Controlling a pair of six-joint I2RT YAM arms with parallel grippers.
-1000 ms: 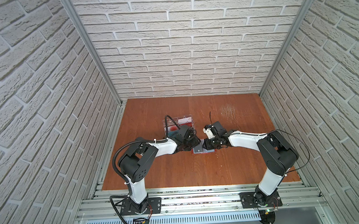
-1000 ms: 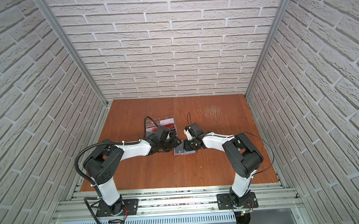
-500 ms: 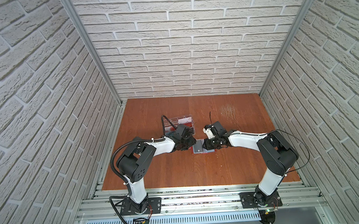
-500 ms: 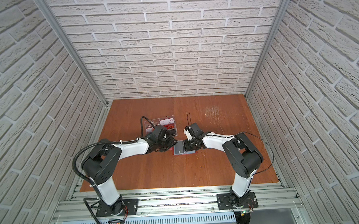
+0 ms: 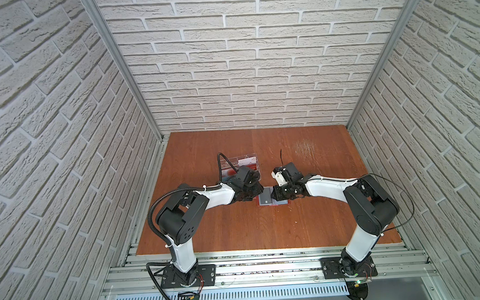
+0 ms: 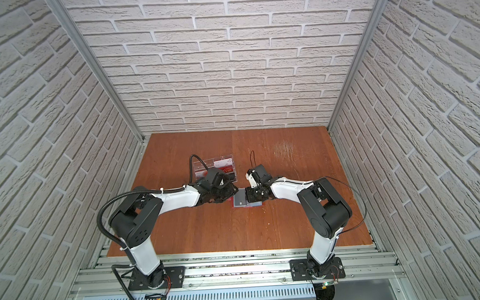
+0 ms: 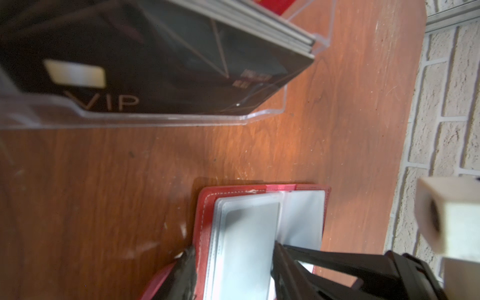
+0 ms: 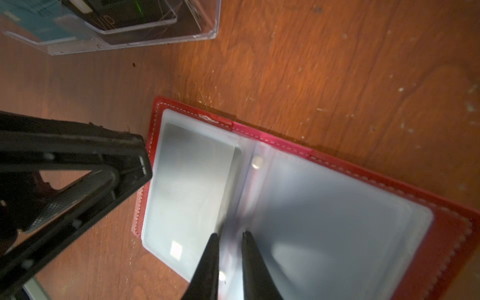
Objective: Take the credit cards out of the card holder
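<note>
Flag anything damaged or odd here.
The holder has a white scuff on its red stitched border, near the fold. The table shows pale scratches toward its far side. Nothing else stands out.

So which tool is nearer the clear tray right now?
Left. The left tool straddles the half of the card holder nearer the clear tray; the right tool is over its middle fold, farther off.
</note>
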